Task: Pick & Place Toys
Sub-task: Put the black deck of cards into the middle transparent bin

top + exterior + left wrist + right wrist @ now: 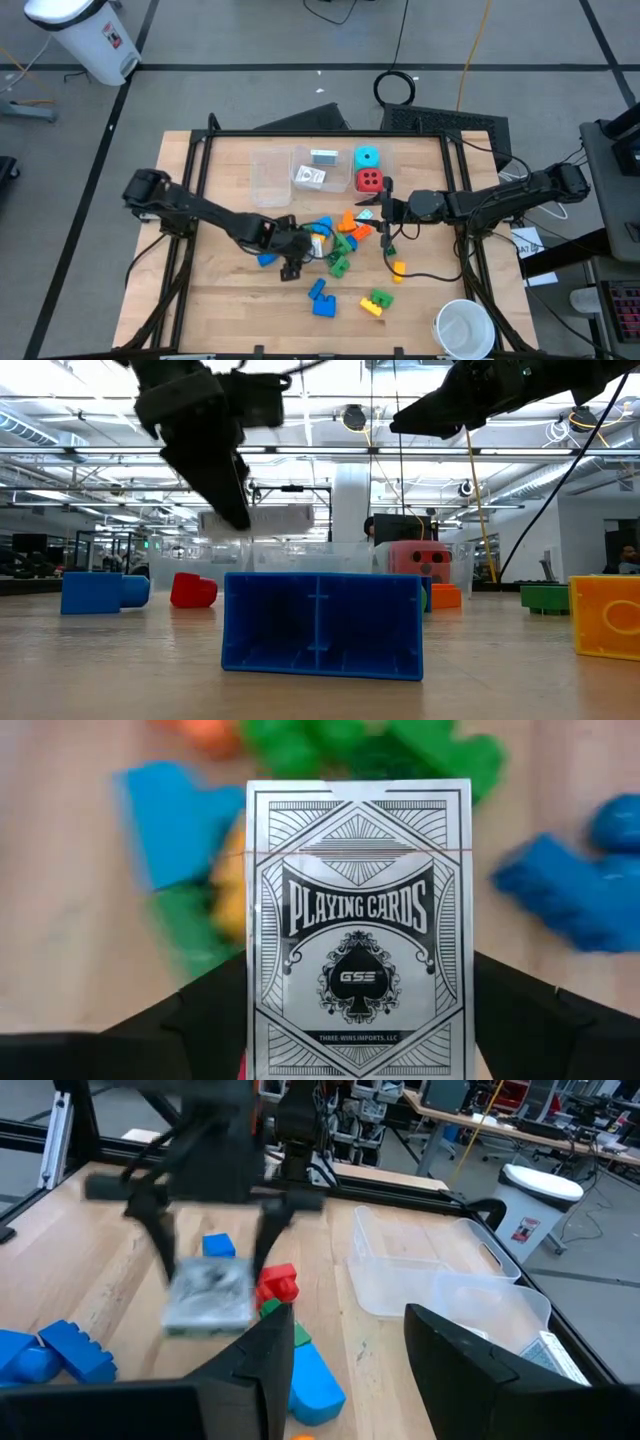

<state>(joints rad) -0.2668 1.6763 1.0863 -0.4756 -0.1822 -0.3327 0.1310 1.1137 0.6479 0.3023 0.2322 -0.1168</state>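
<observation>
My left gripper (pixel 308 243) is over the middle of the table, shut on a silver playing-card box (pixel 358 910), above a pile of green, orange and blue bricks (pixel 342 238). The right wrist view shows the box (pixel 208 1296) between the left gripper's fingers, off the table. My right gripper (pixel 350 1370) is open and empty, held above the table just right of the pile (pixel 384 212). Another card box (pixel 311 177), a red die (pixel 369 181) and a cyan die (pixel 368 157) sit in clear bins at the far side. My left gripper pinches the card box by its two long side edges near one short end (pixel 262 1020), one finger on each edge. The fingers (pixel 168 1260) come from above, slanting down. The box is lifted clear over the bricks and shows edge-on and about level in the low view (pixel 258 519).
Clear bins (pixel 270 178) stand in a row at the far middle. Loose bricks lie nearer: blue (pixel 320 296), blue (pixel 267 259), green and yellow (pixel 377 302), yellow (pixel 398 267). A white cup (pixel 463 328) stands at the near right corner.
</observation>
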